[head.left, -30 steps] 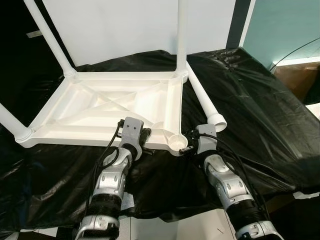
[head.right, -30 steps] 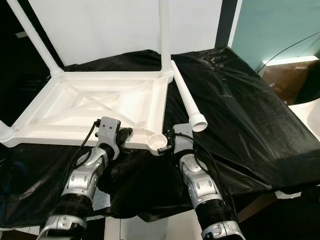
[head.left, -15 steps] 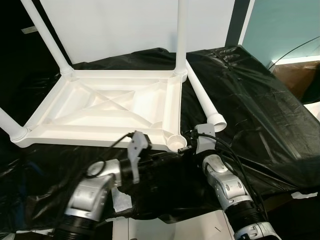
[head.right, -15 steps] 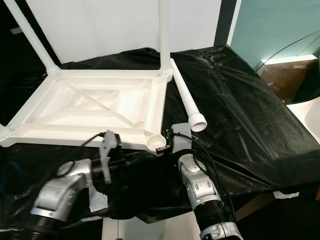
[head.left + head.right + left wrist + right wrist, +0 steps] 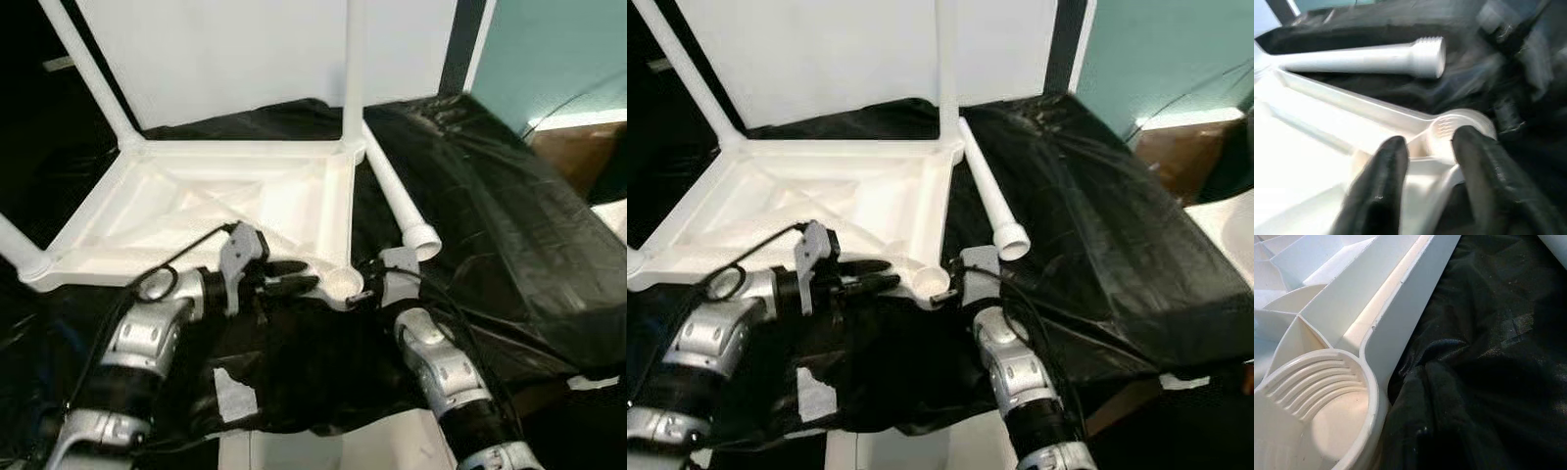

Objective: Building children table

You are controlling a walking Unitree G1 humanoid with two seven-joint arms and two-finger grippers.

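Three legs fitted — we judge the loose leg [image 5: 402, 206] goes next into the empty socket [image 5: 343, 282]. Left hand [image 5: 294, 277] open beside it; right hand [image 5: 364, 291] state cannot tell.

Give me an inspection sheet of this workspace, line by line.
Surface: black plastic sheet, wrinkled, over the work surface.
Job's things: white tabletop upside down, three legs fitted; near-right corner socket empty; loose leg lying beside it on the sheet.
Clutter: white patches at the sheet's near edge.
Grippers: left gripper open, fingers pointing at the empty socket; right gripper just beside that socket, finger state unclear.
Cables: black cables looped on both forearms.
Surroundings: white wall, teal panel.
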